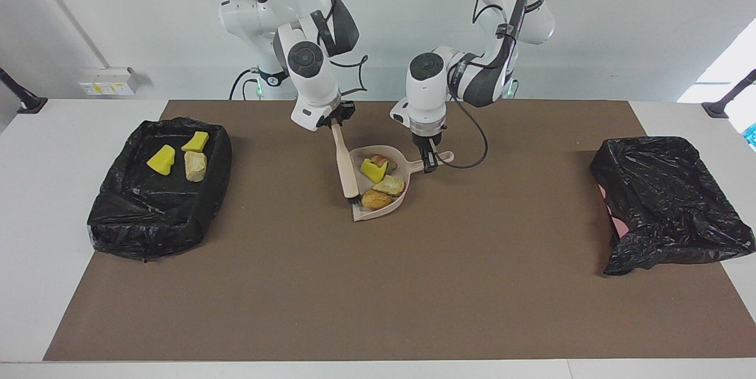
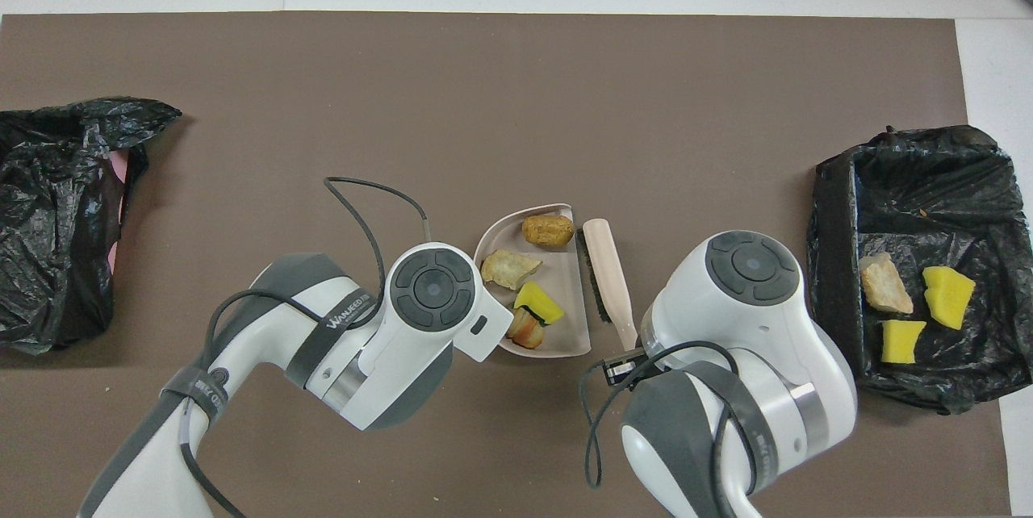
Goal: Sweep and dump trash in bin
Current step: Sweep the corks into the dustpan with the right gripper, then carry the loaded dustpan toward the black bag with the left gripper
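My right gripper (image 1: 335, 121), upper centre of the facing frame, is clamped on the handle of the brush (image 1: 345, 163), whose bristle end rests at the open lip of the beige dustpan (image 1: 397, 198). My left gripper (image 1: 430, 160), just right of centre in the same frame, is closed on the dustpan's handle.

Four pieces of trash lie in the pan at mid-frame: a golden-brown roll (image 2: 548, 230), a pale bread piece (image 2: 508, 268), a green-backed yellow sponge chunk (image 2: 539, 302), and a reddish-brown piece (image 2: 524, 328) partly hidden under my left wrist in the overhead frame.

The black-lined bin (image 1: 118, 213) at the left of the facing frame holds two yellow sponge chunks (image 1: 161, 159) and a pale roll (image 1: 195, 166). A second black-bagged bin (image 1: 667, 202) sits at the right edge.
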`<state>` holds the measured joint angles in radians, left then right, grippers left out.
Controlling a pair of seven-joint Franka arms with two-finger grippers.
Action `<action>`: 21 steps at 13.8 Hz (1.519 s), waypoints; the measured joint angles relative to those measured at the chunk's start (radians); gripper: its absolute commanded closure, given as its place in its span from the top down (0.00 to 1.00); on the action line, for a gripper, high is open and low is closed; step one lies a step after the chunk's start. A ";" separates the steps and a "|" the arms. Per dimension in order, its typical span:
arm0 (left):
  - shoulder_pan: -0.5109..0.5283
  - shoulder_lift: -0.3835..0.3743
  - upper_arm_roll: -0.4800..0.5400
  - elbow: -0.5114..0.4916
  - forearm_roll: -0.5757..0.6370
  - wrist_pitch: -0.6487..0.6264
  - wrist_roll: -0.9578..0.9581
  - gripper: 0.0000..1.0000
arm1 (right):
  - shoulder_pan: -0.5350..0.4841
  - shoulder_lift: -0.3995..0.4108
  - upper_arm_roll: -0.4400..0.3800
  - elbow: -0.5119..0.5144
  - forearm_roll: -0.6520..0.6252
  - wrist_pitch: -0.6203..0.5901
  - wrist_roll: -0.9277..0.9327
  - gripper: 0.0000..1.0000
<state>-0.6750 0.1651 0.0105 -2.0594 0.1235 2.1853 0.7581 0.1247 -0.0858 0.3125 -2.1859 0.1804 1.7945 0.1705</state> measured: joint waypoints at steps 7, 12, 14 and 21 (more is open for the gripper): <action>0.136 0.002 0.009 0.018 -0.070 0.035 0.165 0.00 | 0.004 -0.216 0.004 0.012 -0.056 -0.239 0.090 0.00; 0.246 -0.005 0.010 0.126 -0.095 -0.074 0.292 0.00 | 0.146 -0.268 0.019 -0.029 0.025 -0.240 0.268 0.00; 0.304 -0.008 0.012 0.186 -0.142 -0.115 0.363 0.00 | 0.213 -0.256 0.024 -0.073 0.072 -0.156 0.337 0.00; 0.493 -0.012 0.013 0.365 -0.205 -0.283 0.550 0.00 | 0.350 -0.052 0.028 -0.122 0.131 0.189 0.462 0.00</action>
<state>-0.1824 0.1531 0.0231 -1.6940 -0.0820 1.9021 1.3078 0.4743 -0.1373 0.3405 -2.3079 0.3117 1.9835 0.6329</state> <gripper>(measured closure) 0.683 0.731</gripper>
